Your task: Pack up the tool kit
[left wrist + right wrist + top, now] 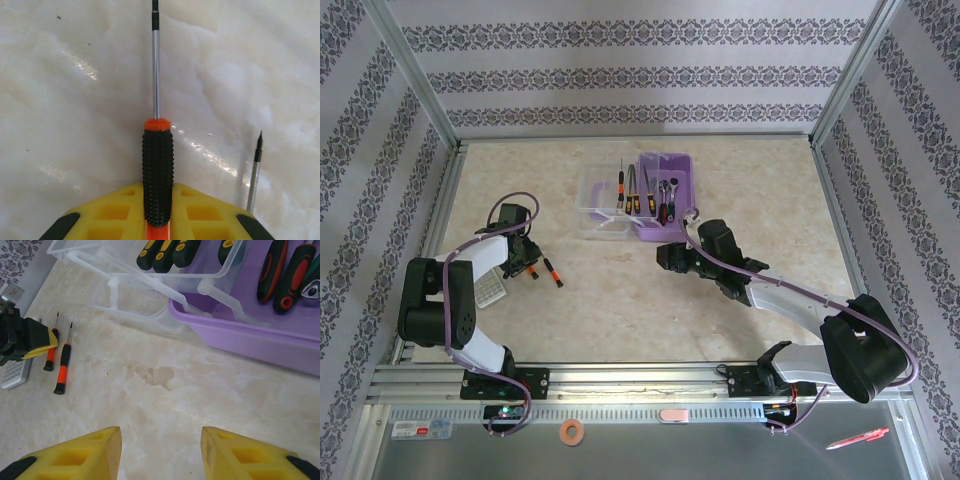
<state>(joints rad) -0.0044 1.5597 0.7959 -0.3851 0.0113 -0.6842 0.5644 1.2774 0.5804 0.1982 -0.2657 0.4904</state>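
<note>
The lilac-purple case point(660, 236) lies open at the back middle of the table, its clear lid point(603, 208) folded out to the left. Several screwdrivers point(633, 195) and a ratchet wrench point(667, 196) lie inside. On the left, my left gripper point(527, 266) is shut on the black-and-orange handle of a small screwdriver point(157, 175), whose shaft points away over the table. A second small screwdriver point(255, 175) lies just to its right point(554, 272). My right gripper point(161, 450) is open above bare table in front of the case point(250, 335), nothing between its fingers.
A grey calculator point(490, 288) lies beside the left arm, just to the front left of the left gripper. A red pen point(858, 438) and an orange ring point(571, 431) lie on the front ledge. Metal frame posts and patterned walls enclose the table.
</note>
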